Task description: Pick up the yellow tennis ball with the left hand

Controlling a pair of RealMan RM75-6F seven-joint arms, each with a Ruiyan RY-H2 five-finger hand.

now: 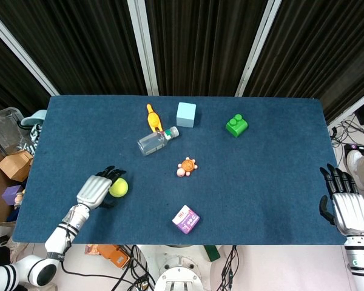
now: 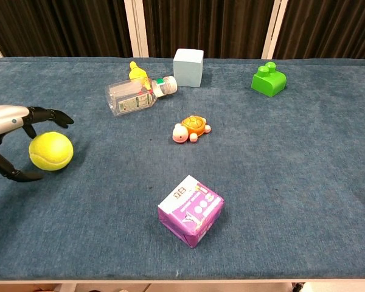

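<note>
On the blue table [image 1: 279, 182], left hand [image 1: 97, 191] fingers [image 2: 48, 115] spread (not closed) around yellow tennis ball [image 2: 50, 151].

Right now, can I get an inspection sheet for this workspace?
Surface: blue cloth table, flat.
Job's things: ball on the table near the left edge, not lifted.
Clutter: bottle on its side, yellow toy, pale cube, green block, turtle, purple box.
Hands: left hand cupped around the ball, fingers apart, grip not closed; right hand open at the right edge.
Cables: some under the front edge and at far right.
Surroundings: dark curtains; boxes on the floor at left.
</note>
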